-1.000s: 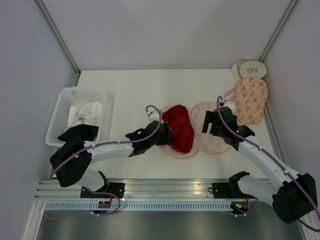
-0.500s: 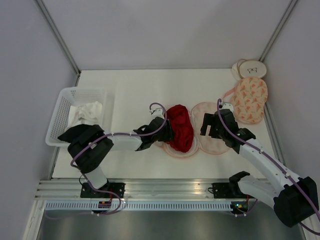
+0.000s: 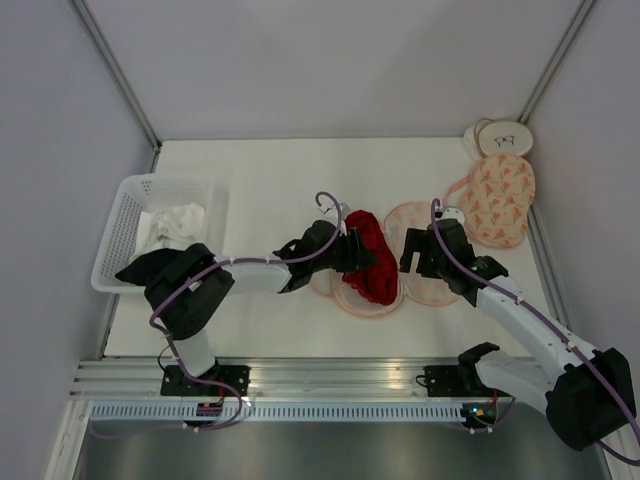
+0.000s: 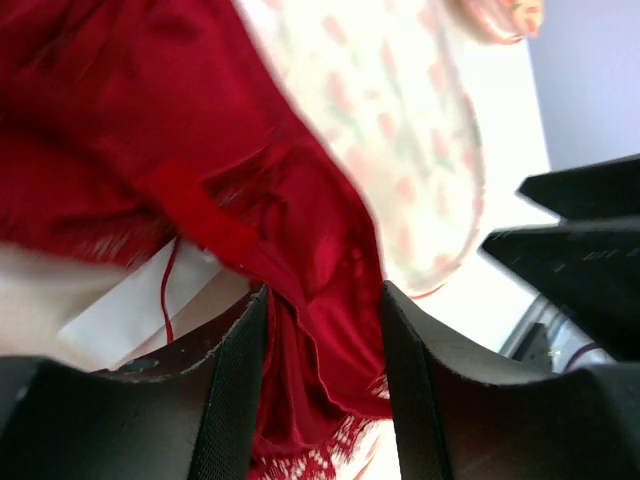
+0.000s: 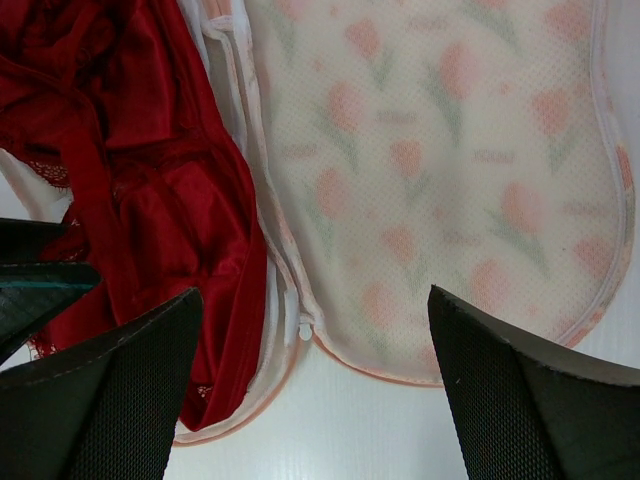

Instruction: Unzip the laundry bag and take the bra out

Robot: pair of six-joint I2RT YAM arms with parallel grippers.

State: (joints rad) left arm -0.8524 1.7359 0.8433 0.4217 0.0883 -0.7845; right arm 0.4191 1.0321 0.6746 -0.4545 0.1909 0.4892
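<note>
The bag (image 5: pixel 440 180) lay unzipped and spread open in the middle of the surface (image 3: pixel 260 170). The left pincer (image 4: pixel 320 300) was closing on the red bra (image 4: pixel 120 120), bunched over the bag's left half. The right pincer (image 5: pixel 312 298) hung released, fingers wide, above the right half.

Two printed pouches are lying out: one laundry bag (image 5: pixel 440 170) and one rounder pouch (image 3: pixel 500 200). One bra (image 3: pixel 368 270) and one basket (image 3: pixel 128 190) are sitting nearby. Two grippers are showing, the left gripper (image 4: pixel 325 400) and the right gripper (image 5: pixel 320 400).
</note>
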